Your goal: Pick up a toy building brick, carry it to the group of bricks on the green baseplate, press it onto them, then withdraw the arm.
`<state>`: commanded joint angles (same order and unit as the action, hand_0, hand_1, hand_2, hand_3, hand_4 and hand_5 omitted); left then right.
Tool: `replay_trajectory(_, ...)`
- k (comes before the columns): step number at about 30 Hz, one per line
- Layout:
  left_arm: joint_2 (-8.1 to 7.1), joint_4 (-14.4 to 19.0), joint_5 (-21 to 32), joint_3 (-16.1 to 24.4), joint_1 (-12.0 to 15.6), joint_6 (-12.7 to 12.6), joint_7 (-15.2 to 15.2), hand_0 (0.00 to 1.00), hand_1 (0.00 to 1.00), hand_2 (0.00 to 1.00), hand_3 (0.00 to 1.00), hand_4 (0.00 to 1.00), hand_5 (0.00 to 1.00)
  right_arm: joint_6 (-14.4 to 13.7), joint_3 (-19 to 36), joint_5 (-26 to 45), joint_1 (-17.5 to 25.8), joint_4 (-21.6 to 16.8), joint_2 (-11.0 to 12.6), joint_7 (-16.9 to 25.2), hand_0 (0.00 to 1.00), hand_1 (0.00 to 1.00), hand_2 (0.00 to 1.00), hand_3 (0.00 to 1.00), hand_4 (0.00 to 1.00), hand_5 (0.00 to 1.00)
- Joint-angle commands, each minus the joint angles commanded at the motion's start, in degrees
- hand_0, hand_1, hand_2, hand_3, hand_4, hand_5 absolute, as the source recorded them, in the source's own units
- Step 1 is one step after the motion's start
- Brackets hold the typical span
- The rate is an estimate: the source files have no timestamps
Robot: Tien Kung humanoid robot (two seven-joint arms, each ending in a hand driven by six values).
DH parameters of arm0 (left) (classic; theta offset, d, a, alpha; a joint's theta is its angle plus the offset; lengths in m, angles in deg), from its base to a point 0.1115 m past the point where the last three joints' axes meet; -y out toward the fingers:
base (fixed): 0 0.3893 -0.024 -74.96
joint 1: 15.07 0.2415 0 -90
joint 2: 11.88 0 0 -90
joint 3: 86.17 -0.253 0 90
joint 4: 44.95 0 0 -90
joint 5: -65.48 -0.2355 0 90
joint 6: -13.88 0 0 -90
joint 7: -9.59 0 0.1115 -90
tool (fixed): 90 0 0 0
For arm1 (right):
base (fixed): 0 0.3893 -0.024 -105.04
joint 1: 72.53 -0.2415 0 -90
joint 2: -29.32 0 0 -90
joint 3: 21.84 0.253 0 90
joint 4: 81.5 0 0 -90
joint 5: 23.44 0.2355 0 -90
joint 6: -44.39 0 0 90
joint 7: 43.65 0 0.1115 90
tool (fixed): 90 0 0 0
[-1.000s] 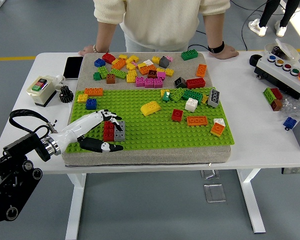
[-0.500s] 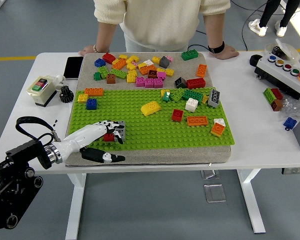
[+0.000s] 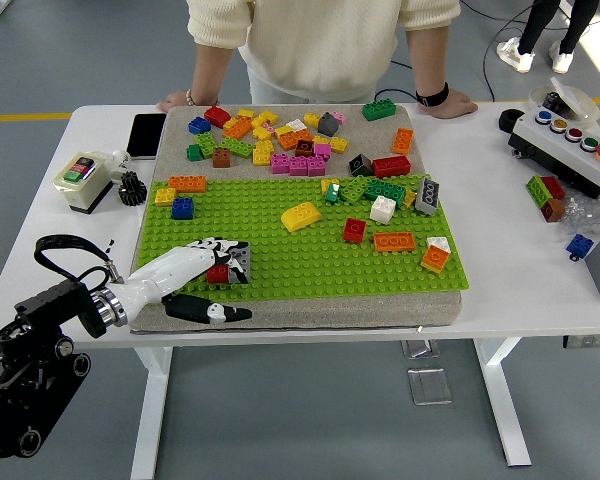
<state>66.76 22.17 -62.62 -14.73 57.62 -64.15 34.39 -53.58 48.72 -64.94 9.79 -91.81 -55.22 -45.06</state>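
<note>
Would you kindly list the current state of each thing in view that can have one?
White-and-black left hand: fingers curled over the red and grey brick pair, thumb spread below.
Red and grey brick pair: upright, seated on the green studded baseplate.
Yellow curved brick: loose on the baseplate.
Black phone: screen dark.

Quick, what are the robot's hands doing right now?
Left hand: fingers lie over the red brick and gray brick on the green baseplate; a real grip cannot be told.
Right hand: not in view.
</note>
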Motion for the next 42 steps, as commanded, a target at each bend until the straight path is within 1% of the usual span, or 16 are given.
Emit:
replay_trajectory(4,0.06,-0.25,0.86,0.05,-0.14,-1.19,0.13,0.998,0.998,0.998,0.625,0.998,0.8,0.04,-0.04,0.03,0.05,0.0,-0.01,-0.11,0.726,0.635,0.68,0.61,0.941,0.486)
replay_trajectory(5,0.09,-0.06,1.14,0.08,-0.25,-2.11,0.38,0.998,0.998,0.998,0.625,0.998,0.8,0.06,-0.04,0.04,0.07,0.0,0.0,-0.15,0.726,0.635,0.68,0.61,0.941,0.486)
replay_trajectory(6,0.1,0.0,1.22,0.09,-0.28,-2.38,0.44,0.998,0.998,0.998,0.625,0.998,0.8,0.06,-0.04,0.04,0.07,0.0,0.01,-0.16,0.726,0.635,0.68,0.61,0.941,0.486)
replay_trajectory(8,0.3,-0.39,1.29,0.13,-0.82,-4.85,1.07,0.998,0.998,0.998,0.625,0.998,0.8,0.07,-0.14,0.09,0.07,0.0,-0.01,-0.18,0.726,0.635,0.68,0.61,0.941,0.486)
replay_trajectory(9,0.36,-0.56,1.34,0.15,-0.95,-5.31,1.17,0.998,0.998,0.998,0.691,0.998,0.492,0.06,-0.18,0.11,0.07,0.0,-0.02,-0.17,0.726,0.634,0.68,0.611,0.942,0.487)
replay_trajectory(11,0.56,-1.13,1.84,0.31,-1.33,-6.26,1.35,0.998,0.998,0.998,0.691,0.998,0.492,0.01,-0.19,0.12,0.05,0.0,-0.05,-0.16,0.726,0.634,0.68,0.611,0.942,0.487)
replay_trajectory(12,0.8,-1.77,2.13,0.43,-1.8,-7.15,1.42,0.998,0.998,0.998,0.691,0.998,0.492,-0.01,-0.26,0.16,0.03,0.0,-0.07,-0.16,0.726,0.634,0.68,0.611,0.942,0.487)
replay_trajectory(14,1.16,-2.83,1.95,0.77,-2.62,-8.13,1.71,0.998,0.998,0.998,0.691,0.998,0.492,-0.04,-0.32,0.19,0.03,0.0,-0.1,-0.19,0.726,0.634,0.68,0.611,0.942,0.487)
replay_trajectory(15,1.2,-2.94,1.93,0.81,-2.71,-8.23,1.74,0.998,0.998,0.998,0.913,0.998,0.285,-0.04,-0.32,0.2,0.03,0.0,-0.11,-0.19,0.727,0.634,0.68,0.611,0.942,0.488)
replay_trajectory(17,1.66,-4.41,1.28,1.27,-3.89,-8.56,2.07,0.998,0.998,0.998,0.913,0.998,0.285,-0.03,-0.33,0.19,0.05,0.0,-0.08,-0.29,0.727,0.634,0.68,0.611,0.942,0.488)
replay_trajectory(20,2.37,-6.53,-0.15,1.78,-5.39,-8.19,2.02,0.998,0.998,0.998,0.913,0.998,0.285,-0.02,-0.36,0.23,0.07,0.0,-0.03,-0.41,0.727,0.634,0.68,0.611,0.942,0.488)
replay_trajectory(21,2.45,-6.78,-0.33,1.82,-5.54,-8.13,2.01,0.998,0.998,0.998,0.998,0.998,0.21,-0.02,-0.36,0.23,0.07,0.0,-0.02,-0.42,0.727,0.634,0.68,0.611,0.942,0.489)
replay_trajectory(26,3.63,-9.21,-1.9,2.45,-6.84,-7.55,1.53,0.998,0.998,0.998,0.998,0.998,0.21,-0.01,-0.4,0.38,0.02,0.0,-0.02,-0.5,0.727,0.634,0.68,0.611,0.942,0.489)
replay_trajectory(27,3.84,-9.45,-1.9,2.52,-6.98,-7.48,1.44,0.998,0.998,0.998,0.998,0.998,0.17,-0.02,-0.38,0.4,0.0,0.0,-0.02,-0.52,0.726,0.634,0.68,0.611,0.943,0.49)
replay_trajectory(33,4.9,-10.34,-1.9,2.75,-7.35,-7.5,0.92,0.998,0.998,0.998,0.998,0.998,0.158,0.0,-0.37,0.49,-0.04,0.0,0.01,-0.51,0.727,0.633,0.68,0.611,0.945,0.492)
replay_trajectory(42,6.01,-11.14,-1.9,2.39,-7.48,-9.04,0.3,0.998,0.998,0.998,0.998,0.998,0.152,0.1,-0.45,0.7,-0.01,0.0,0.01,-0.29,0.728,0.634,0.679,0.611,0.945,0.492)
